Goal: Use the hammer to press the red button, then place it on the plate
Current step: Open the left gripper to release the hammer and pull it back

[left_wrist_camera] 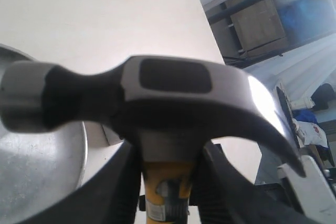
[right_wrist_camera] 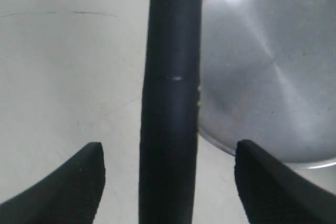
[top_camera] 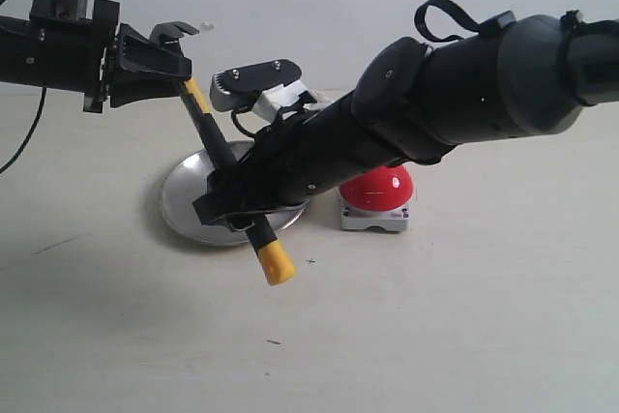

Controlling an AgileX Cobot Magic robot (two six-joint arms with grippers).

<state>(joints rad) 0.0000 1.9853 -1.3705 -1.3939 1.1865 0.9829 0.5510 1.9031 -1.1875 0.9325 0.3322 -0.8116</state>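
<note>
Nothing is finished as far as I can see. The black-handled claw hammer (top_camera: 217, 147) with the yellow neck hangs slanted in the air above the round silver metal plate (top_camera: 186, 202), not laid on it. Whether the glossy red dome button (top_camera: 384, 188), just beside the plate, has been pressed I cannot tell. My left fingers (left_wrist_camera: 107, 198) pinch the hammer's yellow neck under the head. My right fingers (right_wrist_camera: 73, 187) stand spread either side of the black handle without touching it, that arm reaching low across the plate above the pale table (top_camera: 435, 336).

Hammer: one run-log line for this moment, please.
hammer: lifted, tilted beside plate | left gripper: shut on its neck | right gripper: open, straddling handle | red button: away from hammer
</note>
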